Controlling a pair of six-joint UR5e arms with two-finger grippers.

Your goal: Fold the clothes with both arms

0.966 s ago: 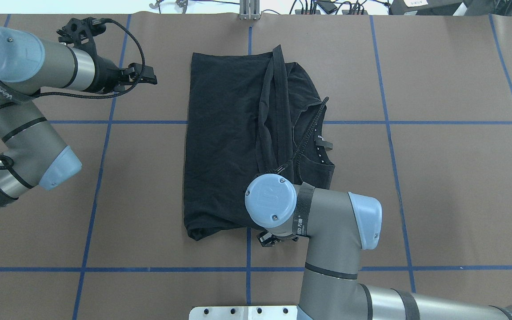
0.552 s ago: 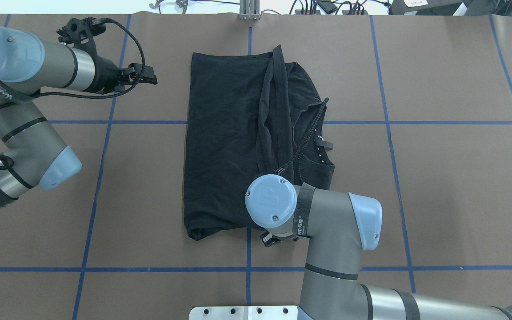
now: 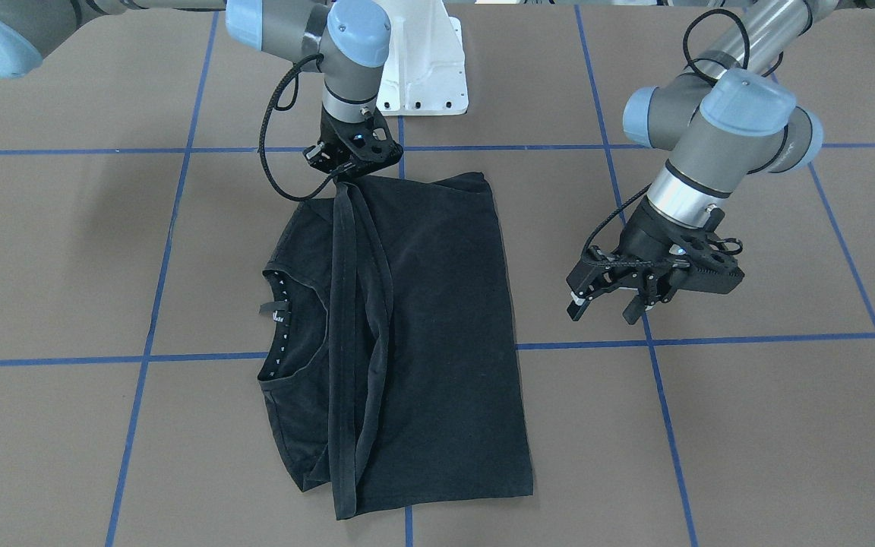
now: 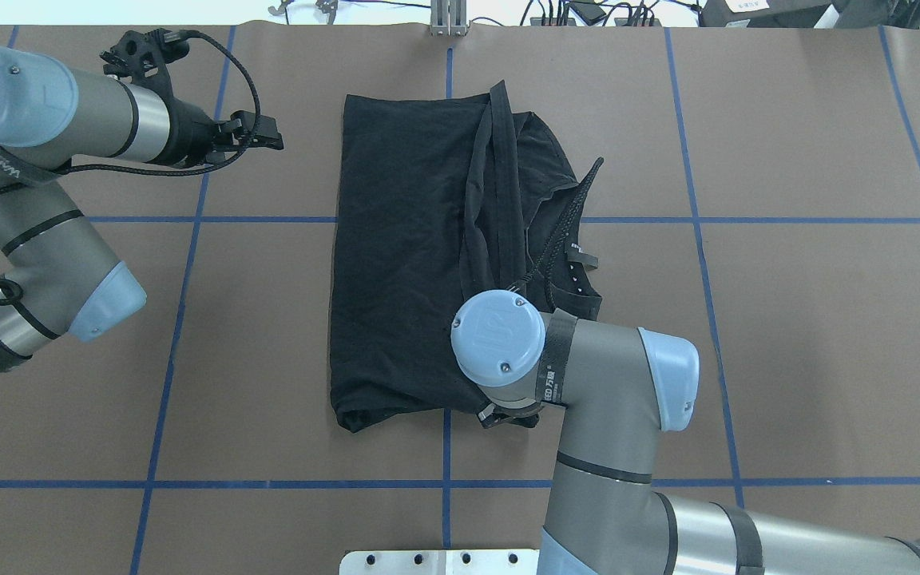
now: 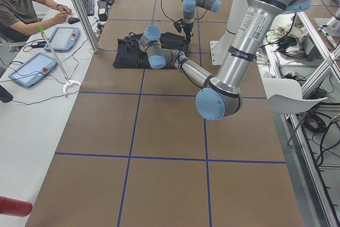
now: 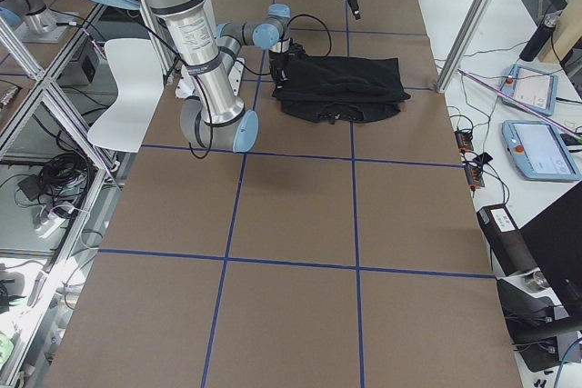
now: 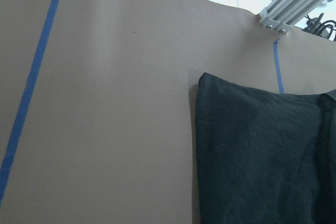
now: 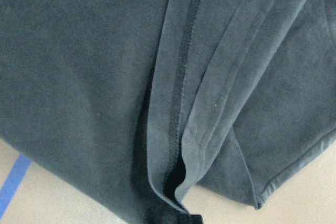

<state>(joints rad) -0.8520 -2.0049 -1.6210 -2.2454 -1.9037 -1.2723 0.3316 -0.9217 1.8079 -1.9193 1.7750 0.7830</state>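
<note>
1. Front view: The black shirt [image 3: 437, 319] lies flat on the brown worktop [image 3: 749, 425]. It is folded into a long shape. Its neck hole is on this view's left, and a long hem strip [image 3: 342, 304] lies along its middle. The right tool [image 3: 348, 169] is down at the shirt's edge nearest the robot, right at the end of that strip. I cannot tell if it pinches the cloth. The left tool [image 3: 604, 305] hangs over the worktop beside the shirt and does not touch it. Its fingers are spread apart.
2. Top view: The shirt [image 4: 404, 263] sits in the middle, across a blue line [image 4: 268, 219]. The right arm [image 4: 604, 399] covers the shirt's near right corner and hides most of the right tool [image 4: 504, 417]. The left tool [image 4: 264, 136] is off to the left of the shirt's far corner. It points at the shirt but stays apart from it.
3. Left side view: The shirt [image 5: 127, 51] is a dark patch far away. The far arm stands over its edge. A person [image 5: 24, 3] sits at a desk to the side.
4. Right side view: The shirt [image 6: 355, 79] lies past the near arm. The right tool [image 6: 279, 65] points down at the shirt's end near the robot.
5. Left wrist view: A corner of the shirt [image 7: 262, 156] lies on the bare worktop [image 7: 105, 103].
6. Right wrist view: The shirt [image 8: 94, 66] is very close and fills the view. The hem strip [image 8: 184, 103] runs down to the bottom edge. A bit of worktop [image 8: 52, 203] shows in the lower left corner.
</note>
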